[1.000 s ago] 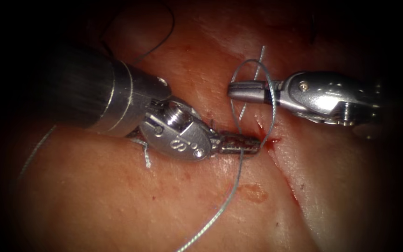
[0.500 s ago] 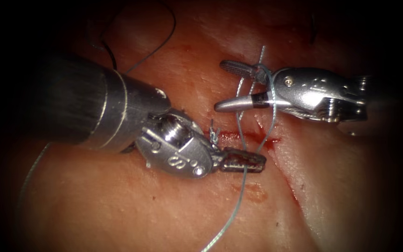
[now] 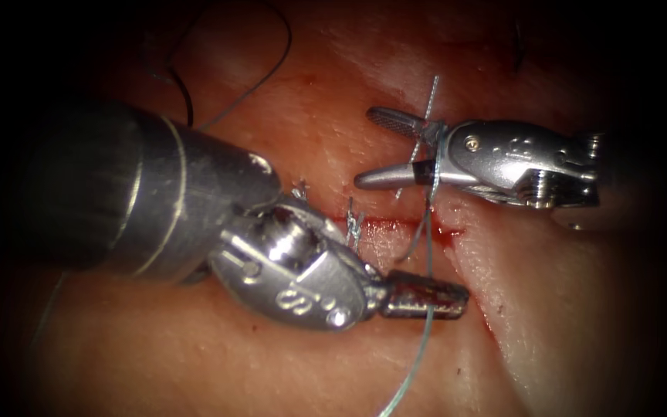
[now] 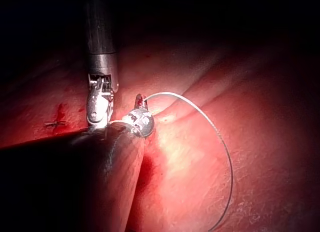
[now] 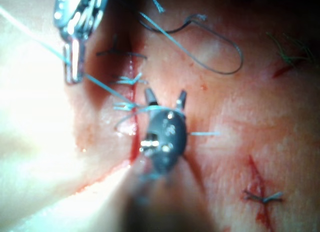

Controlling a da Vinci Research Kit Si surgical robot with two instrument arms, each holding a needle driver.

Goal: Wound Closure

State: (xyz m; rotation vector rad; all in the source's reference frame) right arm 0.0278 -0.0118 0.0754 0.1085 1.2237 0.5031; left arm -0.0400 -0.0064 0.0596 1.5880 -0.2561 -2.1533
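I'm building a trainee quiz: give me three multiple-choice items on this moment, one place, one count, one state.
1. The thread loops around: A the fingers of the right tool; B a finished stitch; C nothing.
2. Tools in the endoscope view: A one; B two; C three.
3. The right tool's fingers are: A open; B shut on tissue; C shut on thread.
1 A: it wraps their base. 2 B: left tool, shut on thread, plus right. 3 A: fingers spread apart.

Right tool: jaws spreading apart beside the cut, holding nothing.
Thread: crossing the cut, wrapping the right tool.
Left tool: gripping the thread.
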